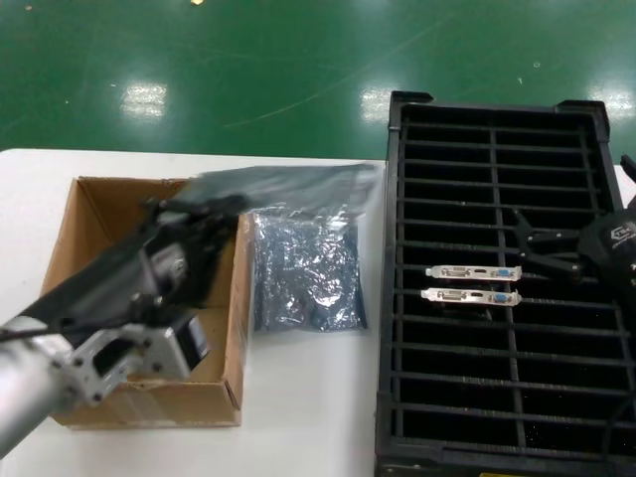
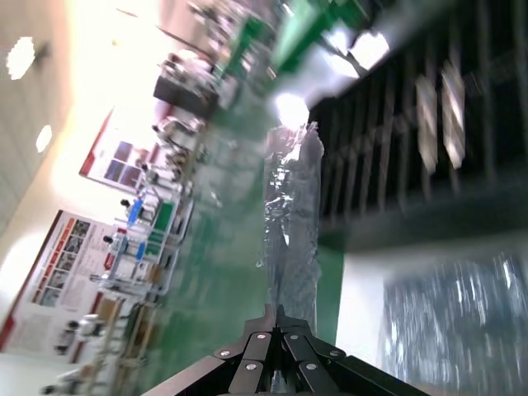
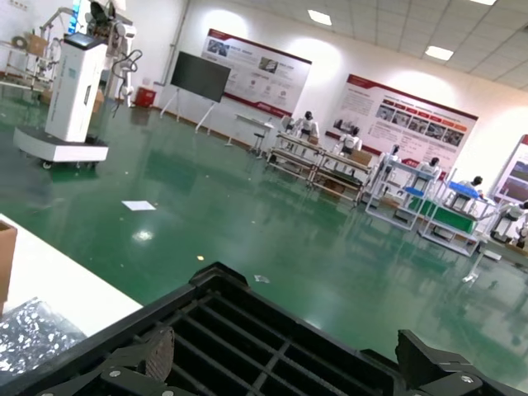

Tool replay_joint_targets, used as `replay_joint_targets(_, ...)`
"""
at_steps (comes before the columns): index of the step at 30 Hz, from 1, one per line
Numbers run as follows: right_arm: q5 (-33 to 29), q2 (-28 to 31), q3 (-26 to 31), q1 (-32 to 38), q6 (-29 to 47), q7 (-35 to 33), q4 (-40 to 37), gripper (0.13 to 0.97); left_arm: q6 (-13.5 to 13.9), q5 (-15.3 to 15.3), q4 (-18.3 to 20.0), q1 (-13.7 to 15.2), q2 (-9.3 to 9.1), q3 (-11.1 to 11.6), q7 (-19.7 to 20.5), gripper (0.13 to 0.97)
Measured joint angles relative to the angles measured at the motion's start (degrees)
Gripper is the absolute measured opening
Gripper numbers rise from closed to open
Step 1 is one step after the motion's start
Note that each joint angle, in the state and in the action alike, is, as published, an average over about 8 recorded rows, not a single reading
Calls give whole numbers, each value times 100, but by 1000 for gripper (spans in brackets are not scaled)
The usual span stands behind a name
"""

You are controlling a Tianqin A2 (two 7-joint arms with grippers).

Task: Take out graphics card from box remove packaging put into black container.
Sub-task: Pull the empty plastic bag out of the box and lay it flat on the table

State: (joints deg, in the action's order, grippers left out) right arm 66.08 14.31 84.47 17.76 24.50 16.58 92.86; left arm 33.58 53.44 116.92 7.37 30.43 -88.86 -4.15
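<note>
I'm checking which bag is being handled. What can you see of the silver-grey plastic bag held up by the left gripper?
The crinkly, semi-transparent silver-grey antistatic bag hangs in the air, pinched at one end by the shut left gripper. It stretches out over the brown cardboard box toward the black slotted crate, motion-blurred, touching nothing else.

Left claw (image 1: pixel 199 214): black linkage fingers; behind claw, silver metal bracket with screws, grey tubular forearm. Right claw (image 1: pixel 537 246): black, white logo behind.
</note>
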Motion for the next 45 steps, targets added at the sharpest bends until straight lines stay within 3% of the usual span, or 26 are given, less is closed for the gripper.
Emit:
replay_joint_targets(3, 0, 0, 0, 0, -1, -1, 0, 927, 355, 210, 66, 234, -277, 33, 578, 139)
replay_joint_targets(5, 0, 0, 0, 0, -1, -1, 0, 939, 726, 265, 74, 401, -600, 163, 1067, 139)
replay_joint_targets(8, 0, 0, 1, 0, -1, -1, -1, 939, 1425, 184, 8, 649, -1249, 511, 1868, 139)
replay_joint_targets(12, 0, 1, 1, 0, -1, -1, -1, 952, 2298, -159, -310, 990, -2174, 1055, 2987, 139)
replay_joint_targets(15, 0, 1, 1, 0, -1, -1, -1, 962, 2603, -453, -671, 1228, -2634, 1301, 3755, 139)
replay_joint_targets(17, 0, 1, 1, 0, -1, -1, -1, 966, 2630, -616, -912, 1366, -2808, 1356, 4188, 139)
replay_joint_targets(23, 0, 1, 1, 0, -1, -1, -1, 966, 2349, -947, -1495, 1654, -2989, 1185, 5036, 143)
replay_joint_targets(29, 0, 1, 1, 0, -1, 0, -1, 966, 2092, -1188, -2055, 1860, -3030, 880, 5529, 149)
replay_joint_targets(38, 0, 1, 1, 0, -1, 0, -1, 966, 1835, -1403, -2563, 2064, -3035, 695, 5850, 219)
replay_joint_targets(41, 0, 1, 1, 0, -1, 0, -1, 966, 1796, -1452, -2579, 2118, -3019, 745, 5881, 219)
replay_joint_targets(45, 0, 1, 1, 0, -1, 1, -1, 966, 1726, -1414, -2359, 2177, -2932, 847, 5784, 288)
